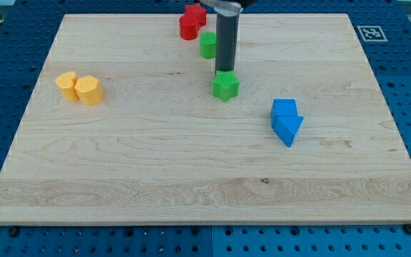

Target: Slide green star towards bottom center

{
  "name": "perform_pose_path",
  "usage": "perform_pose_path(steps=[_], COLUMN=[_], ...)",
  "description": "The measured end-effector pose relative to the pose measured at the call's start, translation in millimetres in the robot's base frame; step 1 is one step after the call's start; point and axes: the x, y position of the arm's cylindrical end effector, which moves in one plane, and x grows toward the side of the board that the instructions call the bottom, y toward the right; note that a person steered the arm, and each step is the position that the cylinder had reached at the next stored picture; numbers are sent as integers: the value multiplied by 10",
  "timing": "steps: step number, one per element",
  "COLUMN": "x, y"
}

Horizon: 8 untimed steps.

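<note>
Where my tip (224, 71) rests, green star (225, 86)

Rod (227, 36) cut by top edge; green block (207, 44) partly hidden.

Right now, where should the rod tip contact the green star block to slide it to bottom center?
Contact the green star block on its top-facing edge, coming from the view's top. My tip already sits there, and bottom center lies almost straight down across bare wooden board.

Board (120, 164) bare below green star (225, 86) down to bottom edge, path clear. Blue blocks (286, 121) sit right of it, yellow blocks (79, 88) far left. My tip (224, 71) touches star's top side.
</note>
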Motion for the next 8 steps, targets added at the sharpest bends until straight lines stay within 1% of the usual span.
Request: perform_pose_path(steps=[4, 5, 7, 8], x=[1180, 1354, 1629, 1665], y=[2, 124, 605, 578])
